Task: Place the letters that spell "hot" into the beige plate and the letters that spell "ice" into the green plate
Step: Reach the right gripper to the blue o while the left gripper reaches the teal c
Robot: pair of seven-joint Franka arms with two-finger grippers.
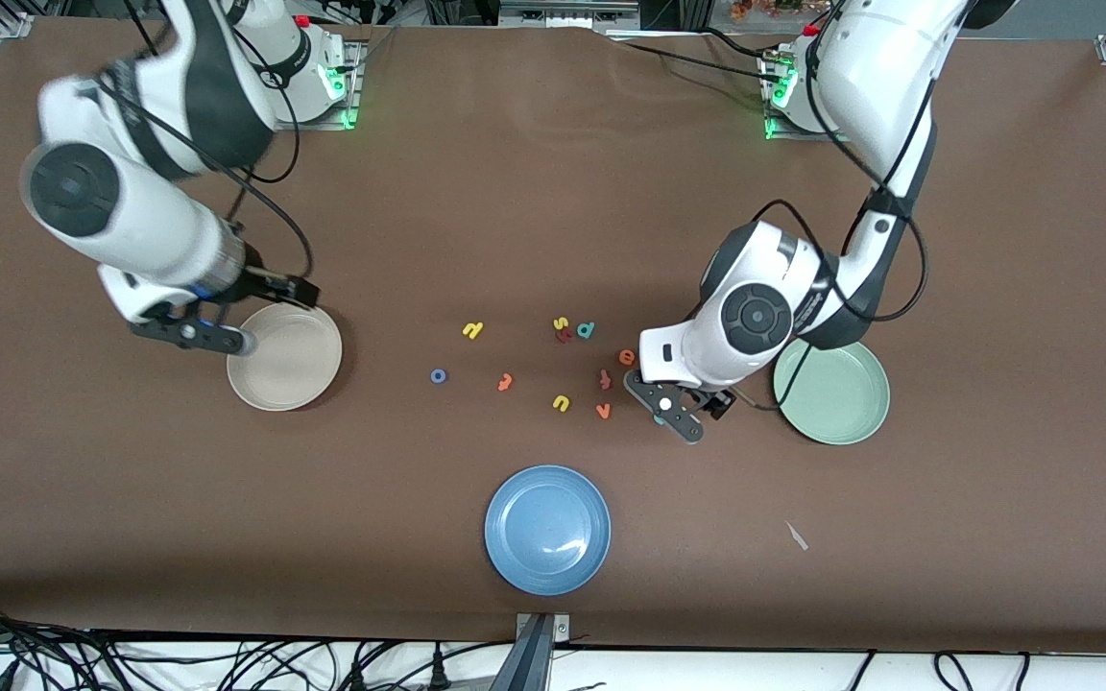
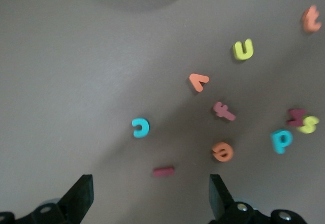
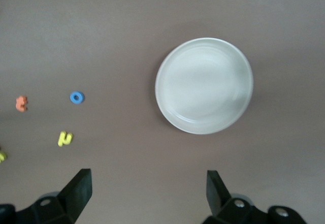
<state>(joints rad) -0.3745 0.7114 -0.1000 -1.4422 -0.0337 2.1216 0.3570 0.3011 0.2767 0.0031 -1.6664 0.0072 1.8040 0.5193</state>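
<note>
The beige plate (image 1: 284,357) (image 3: 204,85) lies toward the right arm's end, and my right gripper (image 1: 203,336) (image 3: 147,196) hangs open and empty over its rim. The green plate (image 1: 831,392) lies toward the left arm's end. Between the plates lie yellow "h" (image 1: 472,330) (image 3: 65,138), blue "o" (image 1: 438,376) (image 3: 76,97), orange "t" (image 1: 505,382) (image 3: 21,103) and orange "e" (image 1: 626,357) (image 2: 222,151). My left gripper (image 1: 673,415) (image 2: 150,203) is open over the table beside the green plate. The dark red "i" (image 2: 163,171) lies just ahead of its fingers, teal "c" (image 2: 140,127) a little past it.
A blue plate (image 1: 547,529) sits nearest the front camera. Other letters are mixed in: yellow hooked one (image 1: 561,403), orange "v" (image 1: 603,411), redder t-like one (image 1: 605,379), teal "d" (image 1: 586,330), and a yellow "s" (image 1: 561,323) on a dark red piece.
</note>
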